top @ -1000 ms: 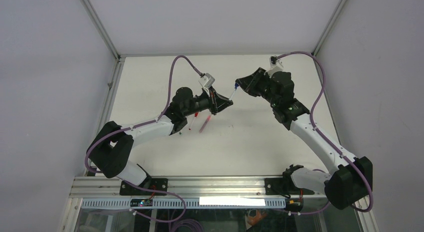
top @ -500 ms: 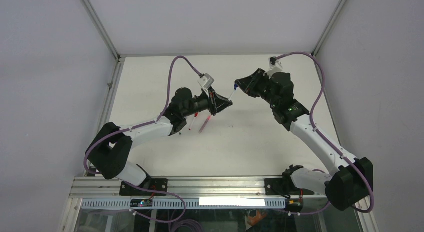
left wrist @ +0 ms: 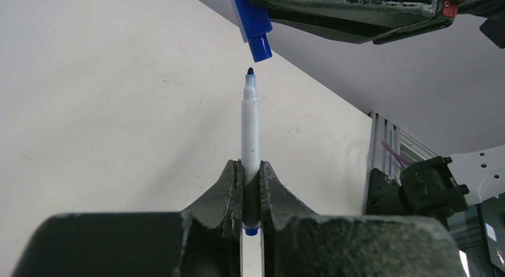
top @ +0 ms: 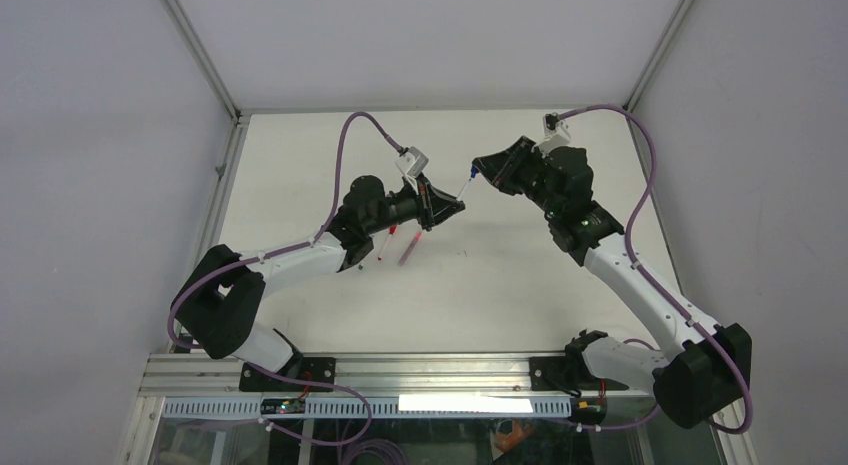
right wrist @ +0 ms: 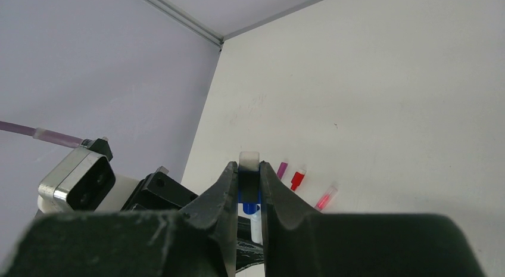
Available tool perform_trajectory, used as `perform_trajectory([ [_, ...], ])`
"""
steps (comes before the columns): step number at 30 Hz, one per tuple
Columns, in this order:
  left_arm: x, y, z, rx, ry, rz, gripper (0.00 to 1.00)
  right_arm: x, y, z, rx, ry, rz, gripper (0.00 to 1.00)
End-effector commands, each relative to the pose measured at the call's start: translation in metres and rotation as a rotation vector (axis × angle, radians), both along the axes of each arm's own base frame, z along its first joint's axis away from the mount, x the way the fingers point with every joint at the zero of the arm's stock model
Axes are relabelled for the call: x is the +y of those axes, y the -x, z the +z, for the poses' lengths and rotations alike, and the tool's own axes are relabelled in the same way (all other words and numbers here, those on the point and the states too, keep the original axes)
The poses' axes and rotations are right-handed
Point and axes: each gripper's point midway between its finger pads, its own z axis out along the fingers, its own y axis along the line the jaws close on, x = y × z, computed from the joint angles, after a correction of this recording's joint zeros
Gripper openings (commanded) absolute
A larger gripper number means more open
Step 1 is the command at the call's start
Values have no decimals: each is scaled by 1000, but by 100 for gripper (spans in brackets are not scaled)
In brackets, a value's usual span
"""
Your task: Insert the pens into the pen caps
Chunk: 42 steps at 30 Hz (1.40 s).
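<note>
My left gripper (left wrist: 251,170) is shut on a white pen with a blue tip (left wrist: 250,128), held above the table, tip pointing at my right gripper. My right gripper (right wrist: 249,170) is shut on a blue pen cap (right wrist: 248,196), seen in the left wrist view (left wrist: 255,27) just above the pen tip with a small gap between them. In the top view the pen (top: 462,190) spans between left gripper (top: 445,207) and right gripper (top: 480,172). Three capped pens lie on the table: magenta (right wrist: 282,170), red (right wrist: 297,179), pink (right wrist: 326,198).
The capped pens lie under the left arm in the top view (top: 405,247). Grey walls enclose the white table (top: 500,275) on left, back and right. An aluminium rail (top: 430,370) runs along the near edge.
The right gripper with the cap has shifted slightly; the gap between pen tip and cap stays small. The left arm has hardly moved.
</note>
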Motion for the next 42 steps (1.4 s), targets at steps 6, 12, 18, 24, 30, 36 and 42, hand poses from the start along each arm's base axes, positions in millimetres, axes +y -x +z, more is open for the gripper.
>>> perform_trajectory([
  [6, 3, 3, 29, -92, 53, 10, 0, 5, -1, 0, -21, -22, 11, 0],
  [12, 5, 2, 29, -94, 51, 15, 0, 7, -3, -4, -13, -23, 16, 0],
  [18, 5, 1, 28, -90, 54, 13, 0, 5, -3, -1, -24, -24, 1, 0],
  [24, 5, 1, 27, -88, 54, 10, 0, -2, -4, 7, -51, -34, -34, 0],
  [30, 5, 1, 25, -84, 56, 10, 0, -1, -4, 11, -65, -39, -32, 0],
  [36, 4, 0, 25, -83, 54, 9, 0, -1, -5, 12, -68, -50, -34, 0],
  [42, 5, 0, 25, -85, 54, 11, 0, 4, -2, 10, -55, -60, -6, 0],
])
